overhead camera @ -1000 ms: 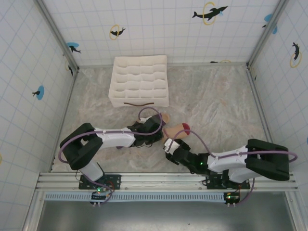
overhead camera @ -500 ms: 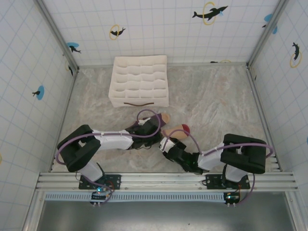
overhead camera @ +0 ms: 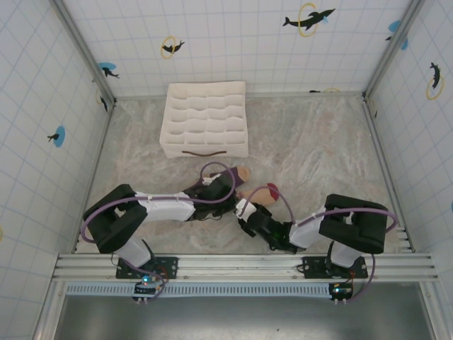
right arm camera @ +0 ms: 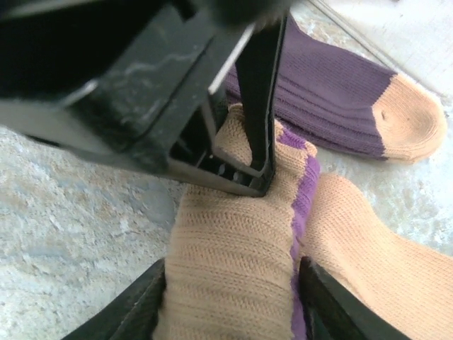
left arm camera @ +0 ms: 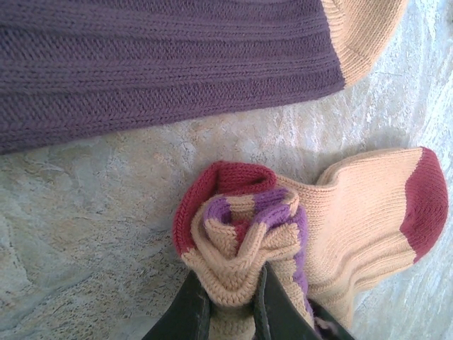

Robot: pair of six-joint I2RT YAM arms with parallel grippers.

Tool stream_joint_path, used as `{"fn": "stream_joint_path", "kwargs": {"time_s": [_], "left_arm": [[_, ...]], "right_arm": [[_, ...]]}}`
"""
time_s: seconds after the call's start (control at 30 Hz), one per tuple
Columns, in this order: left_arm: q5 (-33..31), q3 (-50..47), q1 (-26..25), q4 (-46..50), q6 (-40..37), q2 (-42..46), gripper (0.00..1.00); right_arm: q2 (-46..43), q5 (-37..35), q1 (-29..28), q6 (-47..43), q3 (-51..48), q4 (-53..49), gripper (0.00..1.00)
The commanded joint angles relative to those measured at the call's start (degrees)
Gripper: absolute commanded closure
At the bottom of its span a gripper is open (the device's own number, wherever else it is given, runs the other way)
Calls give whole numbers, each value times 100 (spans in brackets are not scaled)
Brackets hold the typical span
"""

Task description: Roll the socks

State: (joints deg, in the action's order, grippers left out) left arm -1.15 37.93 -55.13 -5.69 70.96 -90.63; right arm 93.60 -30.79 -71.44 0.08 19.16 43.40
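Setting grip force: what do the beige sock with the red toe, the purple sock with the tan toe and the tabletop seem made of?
Beige knit sock with dark red toe: soft matte yarn, ribbed stitch rows. Purple knit sock with tan toe: likewise. Grey veined tabletop: hard, marble-look, perhaps printed.

Marbled table [overhead camera: 325, 142]: purple sock [left arm camera: 163, 64], beige sock [left arm camera: 361, 212], white organiser box [overhead camera: 205, 119].

**White organiser box on a marbled table, tiled walls around**

The white fabric organiser box [overhead camera: 205, 119] sits far and left on the marbled tabletop [overhead camera: 325, 149], close to the far wall [overhead camera: 233, 49]; its grid of small compartments faces upward; a dark handle [overhead camera: 204, 151] runs along its near side; the white tiled walls carry dolphin stickers [overhead camera: 308, 18], some ringed in yellow, some backed with blue; a metal rail [overhead camera: 233, 265] spans the near edge.
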Motion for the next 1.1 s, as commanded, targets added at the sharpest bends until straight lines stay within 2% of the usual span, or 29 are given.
{"fn": "stream_joint_path", "kwargs": {"time_s": [0.0,0.1,0.2,0.3,0.37,0.47,0.6,0.8,0.9,1.07], "left_arm": [[101,-260,-85,552,128,63,100],[125,-245,-85,590,172,60,100],[246,-218,-79,588,214,21,85],[383,-135,-73,559,205,0,61],[358,-25,-82,627,118,36,51],[55,110,-79,864,-20,176,28],[-353,111,-85,892,-212,432,5],[-643,102,-85,941,-425,607,3],[-748,-48,-85,839,-382,741,4],[-838,-124,-83,754,-396,836,10]], "right_arm": [[191,43,147,288,59,81,66],[156,184,188,513,-96,148,84],[85,496,309,811,-386,365,94],[23,946,485,1071,-681,635,97],[-23,1120,565,1169,-852,822,98],[-94,1591,765,1459,-1090,1149,100],[-40,2313,1167,2050,-1325,1650,100],[301,3277,1676,3139,-1464,2222,100],[419,3433,1834,3726,-1727,2698,100],[547,3615,2125,4614,-2023,2918,100]]}}
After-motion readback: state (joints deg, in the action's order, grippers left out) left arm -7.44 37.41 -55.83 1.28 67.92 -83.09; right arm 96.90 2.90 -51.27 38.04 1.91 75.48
